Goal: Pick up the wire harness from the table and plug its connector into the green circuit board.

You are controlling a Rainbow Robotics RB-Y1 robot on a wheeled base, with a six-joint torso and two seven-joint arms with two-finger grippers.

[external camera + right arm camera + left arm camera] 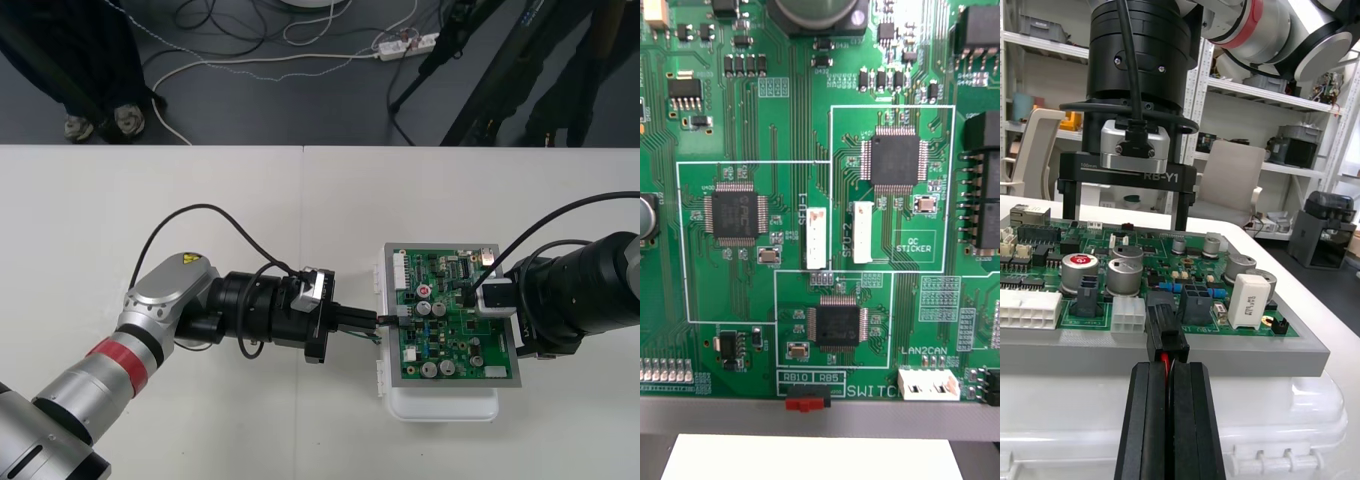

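Two grippers work at the board (455,345). In the front view the left gripper (368,320) reaches in from the left, level with the board's left edge. The plug (398,314) is just off its fingertips, its long axis running left to right and its nose over that edge. The right gripper (480,295) stands at the board's right edge, well apart from the plug, so the push belongs to the left arm.

Right wrist view: looks straight down on the board (745,300), chips and white headers.

Left wrist view: the left gripper (1174,375) is clamped on the wires just behind the plug (1166,337), a small black block with a red wire (1160,362) between the pads. The plug's nose touches a black header (1193,304) on the board (1096,324); whether it is seated I cannot tell. Beyond, the right gripper (1126,221) stands with its fingers spread just behind the board's far edge.
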